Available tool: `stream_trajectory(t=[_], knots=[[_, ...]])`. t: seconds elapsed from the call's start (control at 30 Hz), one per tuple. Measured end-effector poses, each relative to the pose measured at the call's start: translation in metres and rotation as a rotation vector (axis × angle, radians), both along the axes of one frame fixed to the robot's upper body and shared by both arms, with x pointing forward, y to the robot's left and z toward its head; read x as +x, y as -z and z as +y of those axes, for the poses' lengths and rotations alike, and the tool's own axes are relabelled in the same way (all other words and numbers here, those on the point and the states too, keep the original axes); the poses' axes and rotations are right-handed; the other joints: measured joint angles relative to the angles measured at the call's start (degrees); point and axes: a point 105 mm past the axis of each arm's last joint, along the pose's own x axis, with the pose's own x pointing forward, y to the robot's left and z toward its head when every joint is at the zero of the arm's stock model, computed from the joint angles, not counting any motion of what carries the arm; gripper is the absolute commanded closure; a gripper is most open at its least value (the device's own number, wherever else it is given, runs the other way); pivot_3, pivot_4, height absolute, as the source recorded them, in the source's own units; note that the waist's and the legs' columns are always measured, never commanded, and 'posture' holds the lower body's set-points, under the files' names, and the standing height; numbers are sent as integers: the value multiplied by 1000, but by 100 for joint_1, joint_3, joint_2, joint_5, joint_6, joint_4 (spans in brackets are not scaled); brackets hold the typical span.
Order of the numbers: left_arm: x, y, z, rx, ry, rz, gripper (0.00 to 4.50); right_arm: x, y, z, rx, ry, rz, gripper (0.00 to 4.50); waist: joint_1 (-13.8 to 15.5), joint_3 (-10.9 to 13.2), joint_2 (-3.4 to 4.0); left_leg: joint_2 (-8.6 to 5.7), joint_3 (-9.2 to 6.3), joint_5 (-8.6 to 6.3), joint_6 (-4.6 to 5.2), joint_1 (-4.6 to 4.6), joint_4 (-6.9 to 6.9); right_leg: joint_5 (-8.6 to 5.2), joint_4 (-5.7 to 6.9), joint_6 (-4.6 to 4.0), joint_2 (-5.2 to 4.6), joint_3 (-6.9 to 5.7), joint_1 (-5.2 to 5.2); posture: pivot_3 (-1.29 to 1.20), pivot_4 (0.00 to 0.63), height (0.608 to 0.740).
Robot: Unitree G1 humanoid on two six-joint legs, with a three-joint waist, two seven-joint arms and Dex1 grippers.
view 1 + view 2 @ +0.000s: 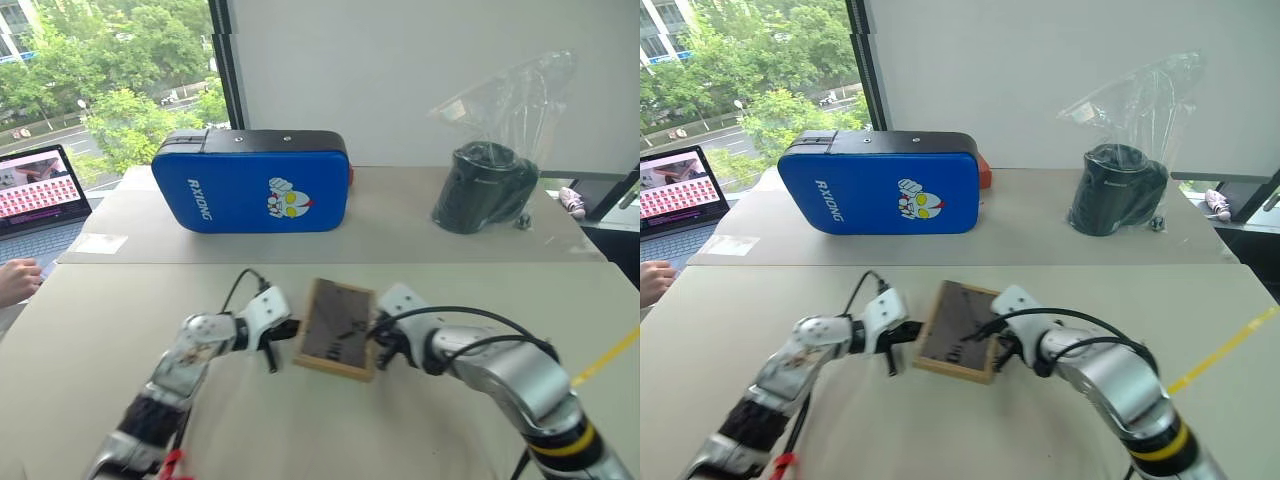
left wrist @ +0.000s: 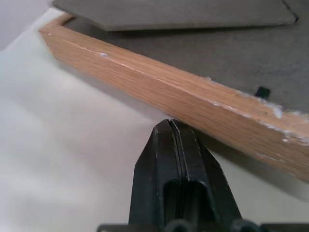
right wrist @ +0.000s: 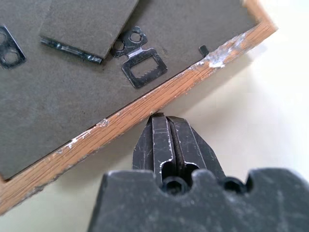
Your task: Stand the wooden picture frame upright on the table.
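We see the wooden picture frame (image 1: pixel 337 330) lying back-up on the near part of the table (image 1: pixel 90 330), its dark brown-grey backing facing the ceiling and its light-wood rim showing along the near edge. It sits between our two grippers. The left gripper (image 1: pixel 281 334) comes in from the left with its two black fingers (image 2: pixel 169 159) pressed together on nothing, their tips right at the frame's wooden side rail. The right gripper (image 1: pixel 383 345) comes in from the right, its fingers (image 3: pixel 166 140) likewise clenched together with nothing between them, their tips against the opposite wooden edge. In the right wrist view we can make out a small metal sawtooth hanger (image 3: pixel 144 67) on the backing, and the flap of the fold-out stand (image 3: pixel 87 24) lying flat against the back. Whether either tip actually bears on the wood or only sits just beside it, we cannot tell. Farther back on the table stand a big blue padded case (image 1: pixel 255 180) and a black object wrapped in clear plastic (image 1: pixel 485 185); an open laptop (image 1: pixel 35 195) and a person's hand (image 1: pixel 15 280) sit at the far left
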Motion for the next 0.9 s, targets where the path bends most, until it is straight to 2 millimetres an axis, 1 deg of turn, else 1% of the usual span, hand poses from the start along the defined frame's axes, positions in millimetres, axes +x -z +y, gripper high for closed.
stream_trajectory(t=[0.1,0.17,0.23,0.3,0.43,0.57,0.6,0.63,0.67,0.7,0.77,0.8,0.9], knots=[[-12,2,14,-6,-63,20,4476,-8,8,13,-5,-77,33,4500,82,-1,-1,-1,-1,0,0,-2,6,0,-2,1,-2,-4,5,0,150,740],[-15,3,20,-3,-96,17,4476,-9,11,16,-3,-98,48,4500,118,-1,-1,-1,-1,0,0,6,5,0,7,0,-1,-4,5,0,150,740],[-16,4,24,-7,-123,16,4476,-8,12,16,-2,-101,54,4500,116,-1,-1,0,1,0,0,19,3,-5,29,-6,1,-1,5,0,150,740],[-16,6,27,0,-138,15,4476,-6,13,12,-10,-98,55,4500,115,-1,-1,4,1,0,0,30,0,-20,42,9,7,-1,5,0,150,740],[-17,8,40,62,-138,-1,4476,-3,16,1,-38,-78,53,4500,87,-1,-1,19,3,0,0,45,-2,-26,51,14,24,4,6,0,150,740],[-20,6,73,192,-142,-76,4476,-1,19,-4,-45,-71,52,4500,-32,-6,4,40,14,0,0,58,-12,-36,60,-2,40,7,6,0,150,740],[-21,6,85,226,-155,-99,4476,-2,20,-4,-42,-72,52,4500,-52,-6,4,49,17,-1,1,60,-13,-39,62,-9,49,8,4,0,150,740],[-23,5,95,258,-159,-119,3975,-2,21,-3,-35,-76,49,4500,-63,-6,4,55,17,-1,1,61,-14,-41,65,-12,56,9,3,0,150,740],[-25,4,104,290,-158,-144,3790,-3,21,-2,-25,-84,49,4500,-71,-6,4,63,17,-1,1,61,-16,-42,65,-15,63,9,0,0,150,740],[-28,3,114,328,-156,-172,3414,-3,22,-1,-17,-91,49,4500,-75,-6,5,66,18,-1,1,61,-17,-43,65,-17,66,10,-1,0,150,740],[-32,0,127,385,-134,-230,2651,-3,22,2,4,-111,50,4500,-69,-5,6,68,18,-1,1,59,-20,-43,66,-18,68,10,-8,0,150,740],[-34,-1,131,407,-113,-275,2263,-4,22,6,25,-125,57,4500,-57,-5,6,68,18,-1,1,56,-21,-43,65,-18,68,10,-10,0,150,740],[-34,-5,131,457,-28,-455,1096,-8,22,19,90,-176,84,4500,-13,-4,7,67,18,-1,1,45,-21,-42,62,-20,67,10,-17,0,150,740]])
